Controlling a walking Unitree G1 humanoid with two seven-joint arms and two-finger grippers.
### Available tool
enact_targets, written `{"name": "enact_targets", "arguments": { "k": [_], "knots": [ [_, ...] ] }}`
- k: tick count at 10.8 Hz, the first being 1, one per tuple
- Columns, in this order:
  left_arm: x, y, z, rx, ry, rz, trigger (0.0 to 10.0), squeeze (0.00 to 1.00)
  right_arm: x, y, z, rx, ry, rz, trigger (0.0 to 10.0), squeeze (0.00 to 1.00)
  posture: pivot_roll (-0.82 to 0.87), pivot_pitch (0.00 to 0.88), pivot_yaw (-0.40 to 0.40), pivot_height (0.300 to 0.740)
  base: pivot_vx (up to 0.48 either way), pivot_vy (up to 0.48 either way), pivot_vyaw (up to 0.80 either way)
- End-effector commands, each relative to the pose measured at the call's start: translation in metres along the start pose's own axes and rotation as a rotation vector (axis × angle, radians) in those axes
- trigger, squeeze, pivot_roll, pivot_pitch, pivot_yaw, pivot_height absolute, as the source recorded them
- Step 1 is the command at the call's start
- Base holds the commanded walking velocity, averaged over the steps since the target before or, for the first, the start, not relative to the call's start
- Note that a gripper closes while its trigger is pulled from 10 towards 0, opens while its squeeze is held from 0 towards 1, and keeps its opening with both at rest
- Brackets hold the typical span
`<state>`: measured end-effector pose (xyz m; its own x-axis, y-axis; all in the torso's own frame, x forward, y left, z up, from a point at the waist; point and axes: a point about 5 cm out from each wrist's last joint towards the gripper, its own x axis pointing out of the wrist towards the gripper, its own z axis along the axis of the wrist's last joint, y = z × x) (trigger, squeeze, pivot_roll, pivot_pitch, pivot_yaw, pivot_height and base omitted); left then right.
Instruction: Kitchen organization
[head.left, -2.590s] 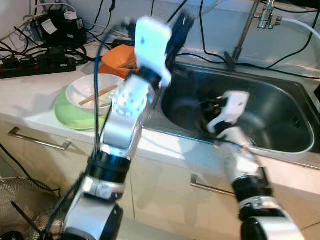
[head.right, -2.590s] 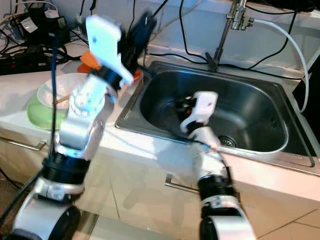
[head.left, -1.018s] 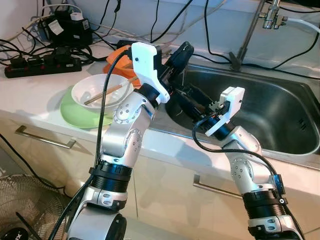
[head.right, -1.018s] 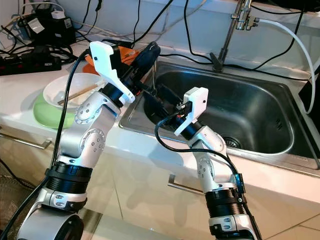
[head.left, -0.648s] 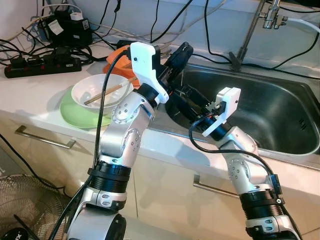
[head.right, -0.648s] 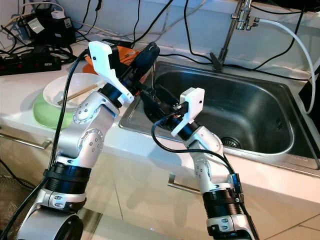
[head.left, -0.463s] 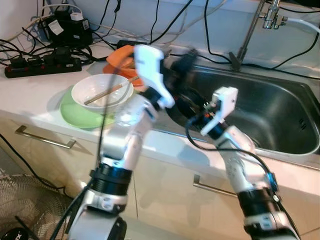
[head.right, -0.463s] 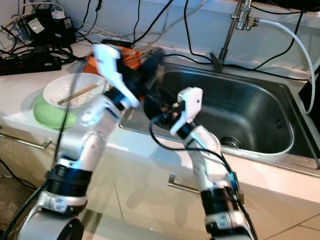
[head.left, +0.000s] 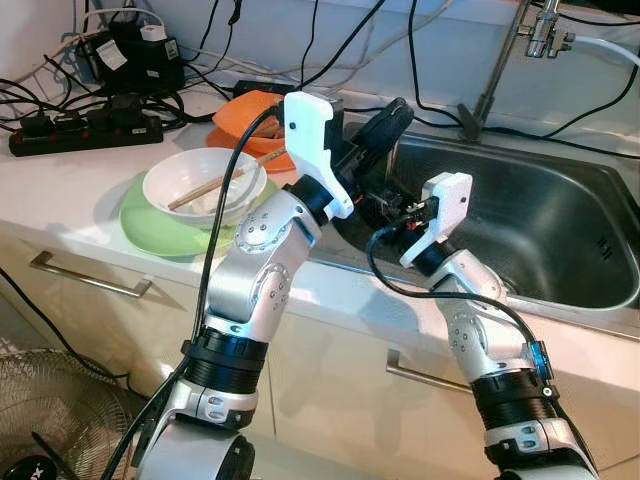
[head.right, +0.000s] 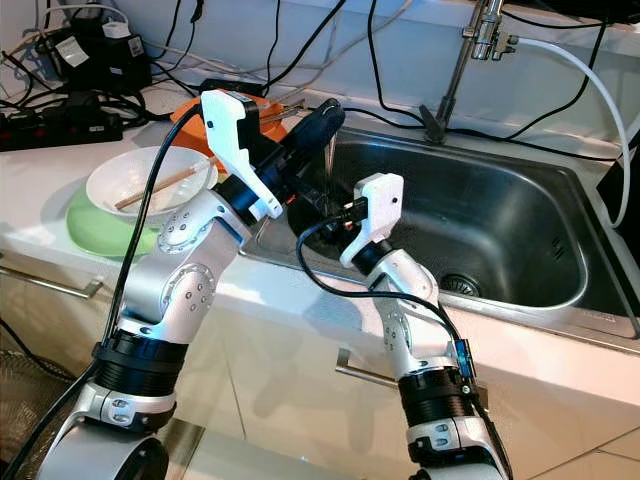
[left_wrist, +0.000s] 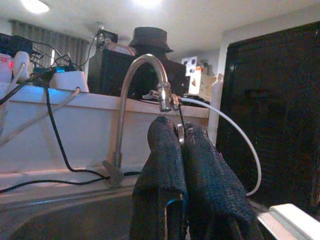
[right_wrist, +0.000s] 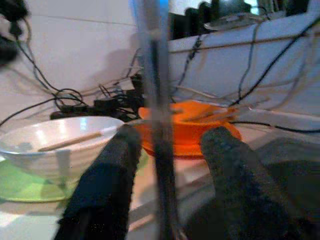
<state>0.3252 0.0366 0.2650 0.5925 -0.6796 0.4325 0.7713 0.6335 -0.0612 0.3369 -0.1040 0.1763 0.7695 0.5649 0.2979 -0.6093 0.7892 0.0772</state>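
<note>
Saw at the lower left of the eye views a wire fan (head.left: 45, 400) on the floor, and above it a pale cabinet front with a metal handle (head.left: 85, 285); noted the two silver arms rising from the bottom edge toward the frame's centre. Found on the counter (head.left: 60, 200), left of centre, a green plate (head.left: 145, 228) carrying a white bowl (head.left: 185, 190) with a chopstick (head.left: 205, 186) lying tilted in it; just behind, toward upper centre, made out an orange bowl (head.left: 250, 108).

Located the left gripper (left_wrist: 179, 127) at the centre of the frame, over the near left corner of the steel sink (head.left: 570, 235); found its fingers pressed together, clenched on a thin metal utensil (right_wrist: 156, 100) hanging down from them. Placed the right gripper (right_wrist: 170, 135) just below and beside it, fingers spread apart with the utensil passing between them; could not tell whether either pad touched it.

Saw at upper right the curved tap (head.left: 495, 60) with a white hose; at upper left, against the wall, a black power strip (head.left: 70, 130) amid tangled cables.
</note>
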Motion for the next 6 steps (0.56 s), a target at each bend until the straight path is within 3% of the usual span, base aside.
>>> {"name": "enact_targets", "arguments": {
  "k": [1,6],
  "knots": [
    [0.0001,-0.003,0.0028,0.003,-0.007,-0.018,10.0,0.0,0.0034,-0.002,0.0052,-0.024,-0.015,-0.004,0.0,0.0,0.2,0.0,-0.017,0.74,0.0,0.0,0.0],
    [-0.0001,-0.0039,0.0016,-0.002,0.0,-0.022,10.0,0.0,0.007,0.0008,0.005,-0.022,-0.023,0.009,0.0,0.0,0.2,0.0,-0.019,0.74,0.0,0.0,0.0]
  ]
}}
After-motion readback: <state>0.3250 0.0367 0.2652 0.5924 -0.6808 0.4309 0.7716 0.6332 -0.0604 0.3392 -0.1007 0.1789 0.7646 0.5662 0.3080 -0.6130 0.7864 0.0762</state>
